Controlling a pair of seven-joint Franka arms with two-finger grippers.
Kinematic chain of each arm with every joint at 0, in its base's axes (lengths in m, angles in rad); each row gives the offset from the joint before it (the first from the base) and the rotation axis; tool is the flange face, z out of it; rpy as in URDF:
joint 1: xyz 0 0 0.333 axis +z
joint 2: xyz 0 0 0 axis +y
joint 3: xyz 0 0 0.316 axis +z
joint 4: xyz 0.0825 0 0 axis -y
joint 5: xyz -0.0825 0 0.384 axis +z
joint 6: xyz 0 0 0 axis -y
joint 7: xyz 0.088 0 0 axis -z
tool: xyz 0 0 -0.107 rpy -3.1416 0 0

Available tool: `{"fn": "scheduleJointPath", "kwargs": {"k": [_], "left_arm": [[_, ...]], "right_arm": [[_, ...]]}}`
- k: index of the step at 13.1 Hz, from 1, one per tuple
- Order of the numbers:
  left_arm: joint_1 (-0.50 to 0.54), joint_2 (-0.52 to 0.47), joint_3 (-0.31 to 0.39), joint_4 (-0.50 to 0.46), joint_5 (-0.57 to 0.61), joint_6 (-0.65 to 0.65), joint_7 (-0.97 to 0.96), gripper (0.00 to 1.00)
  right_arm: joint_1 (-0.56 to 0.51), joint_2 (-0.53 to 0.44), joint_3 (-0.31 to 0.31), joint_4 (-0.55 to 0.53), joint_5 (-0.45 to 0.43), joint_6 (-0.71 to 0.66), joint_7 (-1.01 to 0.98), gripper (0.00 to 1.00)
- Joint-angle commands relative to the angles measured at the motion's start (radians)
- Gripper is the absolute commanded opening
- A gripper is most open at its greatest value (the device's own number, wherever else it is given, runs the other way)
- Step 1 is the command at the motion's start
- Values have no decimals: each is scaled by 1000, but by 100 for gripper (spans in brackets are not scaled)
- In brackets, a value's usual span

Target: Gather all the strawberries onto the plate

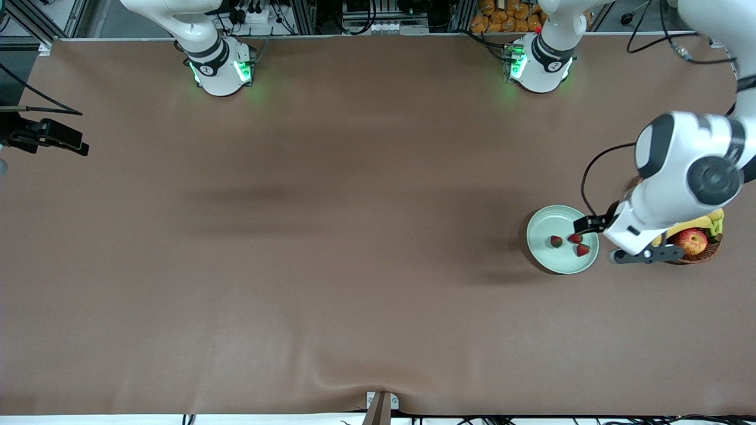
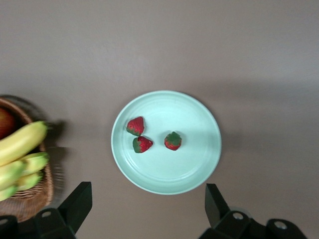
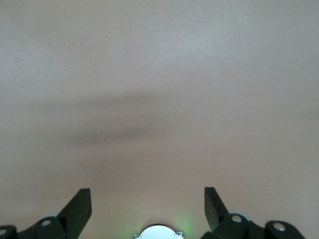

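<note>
Three strawberries lie in the pale green plate (image 1: 546, 255): one (image 1: 556, 241) toward the right arm's end, two (image 1: 575, 238) (image 1: 583, 249) close together beside it. The left wrist view shows the plate (image 2: 199, 169) with the pair (image 2: 135, 125) (image 2: 142, 144) touching and the third (image 2: 173, 141) apart. My left gripper (image 1: 645, 254) (image 2: 148, 191) hangs open and empty high above the plate's rim, next to the basket. My right gripper (image 3: 148, 191) is open and empty over bare table near its own base; it is at the edge of the front view.
A wicker basket (image 1: 709, 254) (image 2: 35, 199) with bananas (image 2: 20, 144) and a red-yellow apple (image 1: 691, 241) stands beside the plate, toward the left arm's end. My right gripper (image 1: 47, 136) juts in at the right arm's end.
</note>
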Motion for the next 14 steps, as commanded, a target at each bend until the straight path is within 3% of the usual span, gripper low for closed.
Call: {"fn": "scheduleJointPath", "kwargs": {"k": [1, 3, 8, 10, 12, 14], "left_arm": [[7, -23, -59, 191, 7, -214, 10, 100], [13, -65, -88, 268, -35, -338, 8, 100], [36, -191, -71, 273, -176, -382, 14, 100], [-40, -222, 48, 266, -229, -384, 16, 100], [-196, -263, 227, 234, -230, -410, 26, 100], [-284, -305, 338, 183, -235, -409, 26, 100]], "right_arm": [[-7, 2, -3, 13, -2, -10, 14, 100], [-7, 2, -3, 13, -4, -11, 14, 100], [-7, 2, -3, 13, -2, -15, 16, 100], [-2, 2, -3, 13, -5, -12, 14, 100], [2, 0, 0, 21, -4, -13, 17, 100], [-5, 2, 0, 46, -15, -13, 7, 100]]}}
